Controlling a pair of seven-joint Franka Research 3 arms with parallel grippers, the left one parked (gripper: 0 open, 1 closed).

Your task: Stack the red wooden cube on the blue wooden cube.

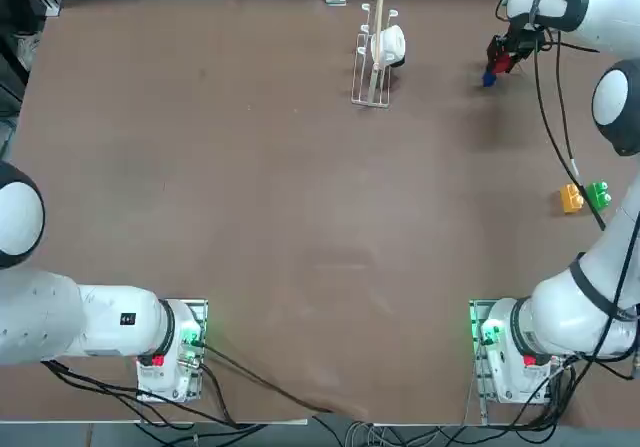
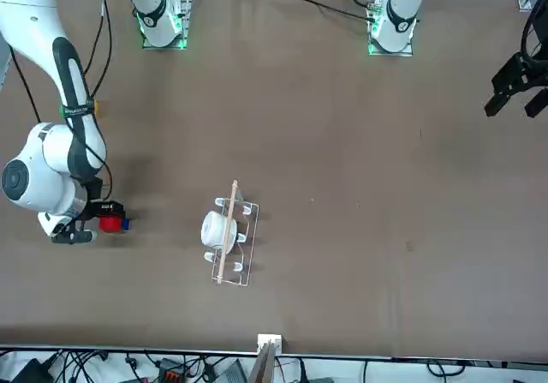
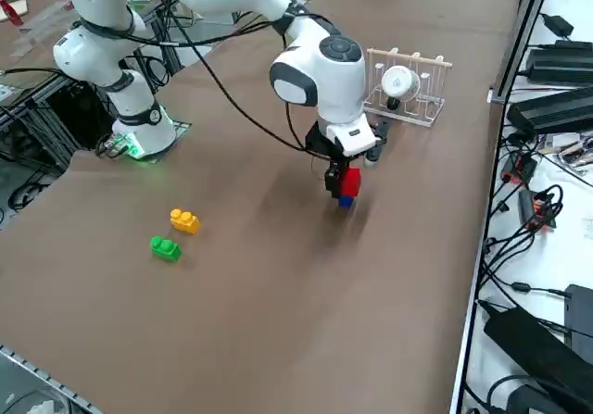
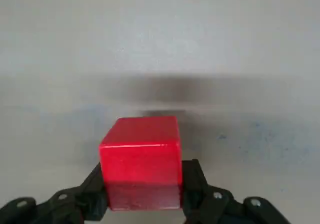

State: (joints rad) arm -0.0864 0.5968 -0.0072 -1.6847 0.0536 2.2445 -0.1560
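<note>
Red wooden cube sits clamped between the two black fingers of the right gripper, one finger against each of two opposite sides. The right gripper is over the far right part of the brown table, reaching down from the white right arm. In the right wrist view the cube's top and one smooth face show, with a bright line of light along the edge between them.

Directly below the red cube, the blue wooden cube shows in the right side view, its visible part right up against the red one's lower edge. Whether it carries any of the red cube's weight, I cannot tell. It is hidden in the right wrist view.

Farther off, to the robot's left of the gripper, a white wire rack stands on the table near its far edge. A white cup is in it, and a pale wooden rod runs along the rack.

Back toward the right arm's base, well apart from the gripper, lie an orange studded block and a green studded block, side by side with a narrow space between them.

Farthest out, past the table's far edge, black cables tangle over a white surface, with a black case among them.
</note>
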